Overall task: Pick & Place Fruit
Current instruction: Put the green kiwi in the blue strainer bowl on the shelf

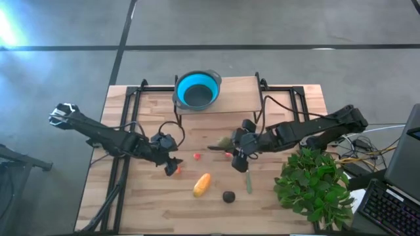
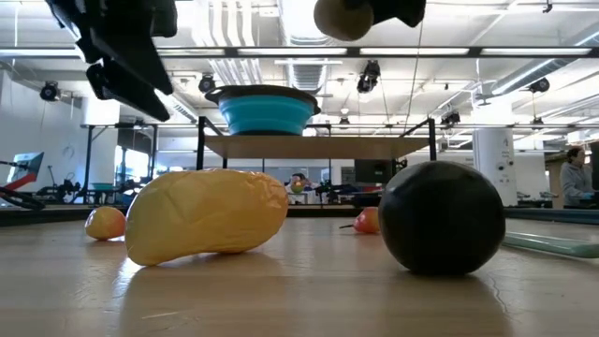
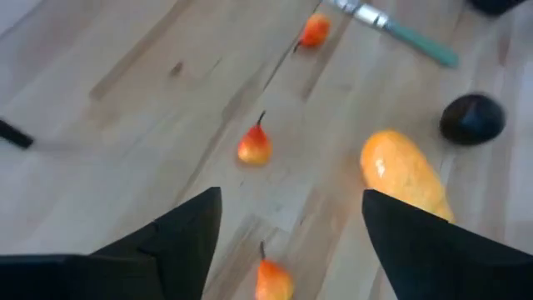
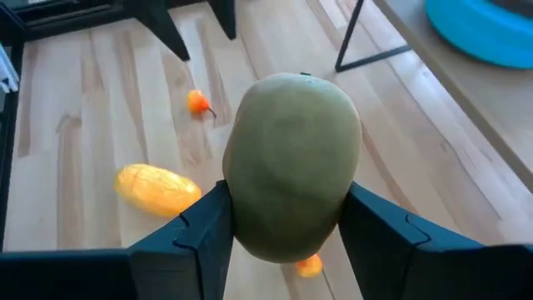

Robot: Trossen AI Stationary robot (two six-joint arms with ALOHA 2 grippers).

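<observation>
**Green fruit held aloft, five pieces left on the table**

The right gripper held the olive-green fruit clamped between its two fingers, lifted clear of the table near the middle, in front of the blue bowl. The left gripper hung over the left half of the table with its fingers spread wide and nothing between them; a tiny orange fruit lay just below and between them on the wood.

To do this step well, I judged that the right arm should carry the green fruit level toward the bowl (presumably the drop spot, though the task does not say so), clear the bowl's stand, and let go only once it was over the opening. The grip looked centred on the fruit's widest part, so a slow, steady carry seemed the safest way. The left arm could come straight down on the orange fruit beneath it, keeping the piece centred before closing.

Counted: six fruit in all. One green, held. One yellow-orange oblong, one black round, two tiny red and one tiny orange, all on the table. One bowl, one pale stick, one leafy plant at the right edge.
</observation>
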